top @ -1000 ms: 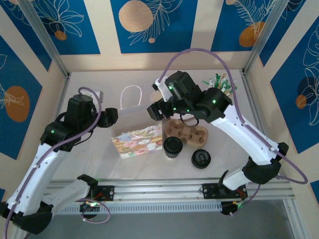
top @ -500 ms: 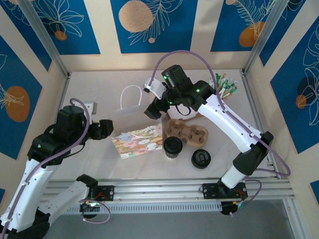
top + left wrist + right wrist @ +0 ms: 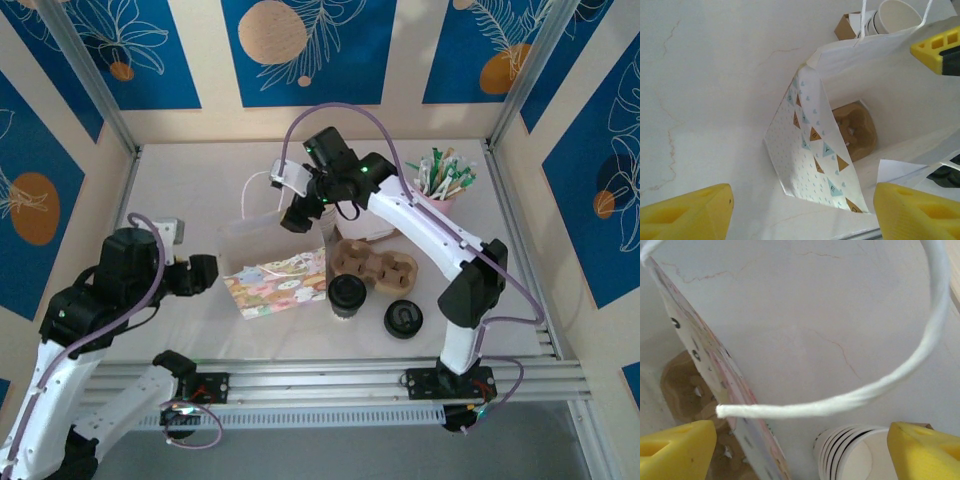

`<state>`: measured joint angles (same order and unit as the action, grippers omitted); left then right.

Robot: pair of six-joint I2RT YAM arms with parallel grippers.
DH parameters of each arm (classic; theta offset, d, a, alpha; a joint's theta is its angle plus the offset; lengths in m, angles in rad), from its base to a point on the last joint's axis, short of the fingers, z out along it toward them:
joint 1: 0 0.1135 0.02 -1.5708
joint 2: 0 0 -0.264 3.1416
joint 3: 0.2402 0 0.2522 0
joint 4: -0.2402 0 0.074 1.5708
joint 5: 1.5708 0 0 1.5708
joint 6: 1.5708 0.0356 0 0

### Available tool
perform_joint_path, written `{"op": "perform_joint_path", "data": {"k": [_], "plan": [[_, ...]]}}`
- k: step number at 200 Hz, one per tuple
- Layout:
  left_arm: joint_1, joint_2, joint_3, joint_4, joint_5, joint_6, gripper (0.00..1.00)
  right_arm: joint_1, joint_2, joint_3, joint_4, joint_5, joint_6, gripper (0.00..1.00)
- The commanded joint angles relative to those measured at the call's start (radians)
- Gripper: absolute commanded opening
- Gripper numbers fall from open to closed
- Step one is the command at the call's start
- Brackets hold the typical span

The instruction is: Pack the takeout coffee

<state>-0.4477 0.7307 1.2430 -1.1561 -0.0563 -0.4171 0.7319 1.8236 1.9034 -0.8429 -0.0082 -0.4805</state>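
One lidded cup, the takeout coffee (image 3: pixel 347 292), is seen upright on the table (image 3: pixel 190 180) toward its near edge, not yet packed, with nothing gripping it. It is set just right of the patterned paper bag (image 3: pixel 278 282) and just beside the near left corner of the cardboard carrier (image 3: pixel 378 266); whether they touch cannot be told. A loose flat black lid (image 3: pixel 403 319) is found near it on the right. The bag is not held by either arm. The right gripper (image 3: pixel 293 218) is released, its yellow fingers (image 3: pixel 675 447) spread wide around the bag's white cord handle (image 3: pixel 865 395) without clamping it, above a stack of unlidded cups (image 3: pixel 850 457). The left gripper (image 3: pixel 203 272) is likewise released and empty, left of the bag and apart from it, facing its mouth. Several failures can be expected: the thin cord could be missed or let slip when the jaws are closed, and the light bag dragged or folded shut. If the bag is shoved rightward, the cup could be tipped and coffee spilled. The loose lid might also be mistaken for the cup
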Motion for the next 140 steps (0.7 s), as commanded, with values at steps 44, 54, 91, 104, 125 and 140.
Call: {"op": "perform_joint_path", "data": {"k": [44, 54, 91, 104, 125, 140], "plan": [[0.010, -0.026, 0.031, -0.058, -0.039, -0.035, 0.74, 0.020, 0.044, 0.073, -0.062, -0.041, -0.049, 0.61], [0.010, -0.032, 0.032, -0.060, -0.040, -0.037, 0.74, 0.027, 0.053, 0.082, -0.079, -0.043, -0.049, 0.60], [0.010, -0.047, 0.029, -0.058, -0.054, -0.040, 0.74, 0.055, 0.060, 0.109, -0.126, -0.037, -0.039, 0.47], [0.010, -0.047, 0.029, -0.058, -0.056, -0.040, 0.74, 0.061, 0.053, 0.111, -0.132, -0.035, -0.035, 0.40], [0.010, -0.047, 0.026, -0.056, -0.054, -0.035, 0.74, 0.070, 0.040, 0.110, -0.144, -0.017, -0.022, 0.34], [0.010, -0.048, 0.022, -0.050, -0.053, -0.035, 0.74, 0.076, 0.028, 0.108, -0.157, -0.002, -0.009, 0.34]]}}
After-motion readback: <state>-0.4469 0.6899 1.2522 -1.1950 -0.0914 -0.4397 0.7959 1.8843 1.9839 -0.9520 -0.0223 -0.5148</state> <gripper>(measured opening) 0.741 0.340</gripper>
